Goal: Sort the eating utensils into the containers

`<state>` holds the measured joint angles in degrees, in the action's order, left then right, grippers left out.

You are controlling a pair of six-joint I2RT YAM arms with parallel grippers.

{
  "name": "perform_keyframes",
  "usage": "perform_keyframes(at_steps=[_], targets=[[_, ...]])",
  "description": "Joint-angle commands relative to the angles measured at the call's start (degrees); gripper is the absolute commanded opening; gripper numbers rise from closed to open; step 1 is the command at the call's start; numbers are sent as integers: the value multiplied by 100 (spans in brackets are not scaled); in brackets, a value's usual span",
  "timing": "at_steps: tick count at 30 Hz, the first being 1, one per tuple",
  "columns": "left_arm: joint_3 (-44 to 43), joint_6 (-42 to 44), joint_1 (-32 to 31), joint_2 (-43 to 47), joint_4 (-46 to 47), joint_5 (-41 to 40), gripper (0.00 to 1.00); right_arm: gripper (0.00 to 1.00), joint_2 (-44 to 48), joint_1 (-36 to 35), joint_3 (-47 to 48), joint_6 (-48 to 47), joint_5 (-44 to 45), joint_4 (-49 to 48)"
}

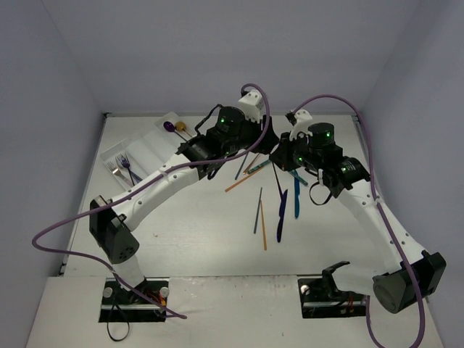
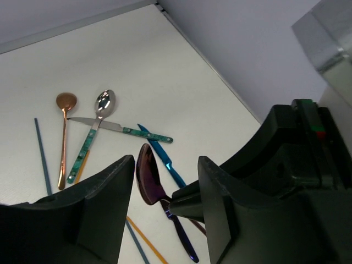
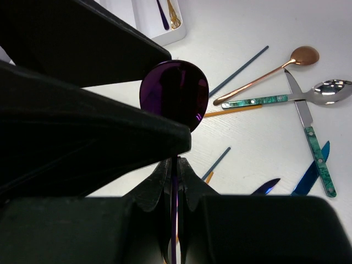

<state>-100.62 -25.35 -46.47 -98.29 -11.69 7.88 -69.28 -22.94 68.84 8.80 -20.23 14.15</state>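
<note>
Right fingers [image 3: 172, 166] clamped on the handle of the glossy purple metal spoon [image 3: 175, 93], clear of the white counter [image 3: 264, 154]. Left fingers [image 2: 166, 187] apart, straddling its bowl, no grip visible. Risk: right releases before left bites, so the spoon drops.

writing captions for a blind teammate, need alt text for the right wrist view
The right tool is shut on the handle of a purple spoon, with the left tool's dark fingers flanking its raised bowl. Behind, on the white table, lie a copper spoon, a teal-handled silver spoon, a teal-handled knife and chopsticks.
</note>
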Motion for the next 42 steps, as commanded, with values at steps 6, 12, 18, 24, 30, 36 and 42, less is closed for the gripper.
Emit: perform_keyframes(at_steps=[6, 12, 18, 24, 30, 36, 42], targets=[[-272, 322, -64, -118, -358, -512, 39, 0, 63, -14, 24, -32, -48, -378], [-241, 389, -56, -148, -187, -542, 12, 3, -12, -18, 41, -37, -51, -386], [62, 439, 202, -50, 198, -536, 0, 48, -192, -10, 123, -17, -32, -386], [423, 293, 1181, 3, 672, -227, 0, 75, -177, 1, 175, 22, 190, -369], [500, 178, 2636, -349, 1165, -2, 0, 77, 145, 98, -207, 71, 373, -340], [-177, -284, 3973, -1547, 1681, 385, 0, 78, 274, 214, -570, 163, 411, -300], [-1373, -293, 4525, -2914, 1373, 733, 4, 78, 144, 327, -670, 219, 467, -283]])
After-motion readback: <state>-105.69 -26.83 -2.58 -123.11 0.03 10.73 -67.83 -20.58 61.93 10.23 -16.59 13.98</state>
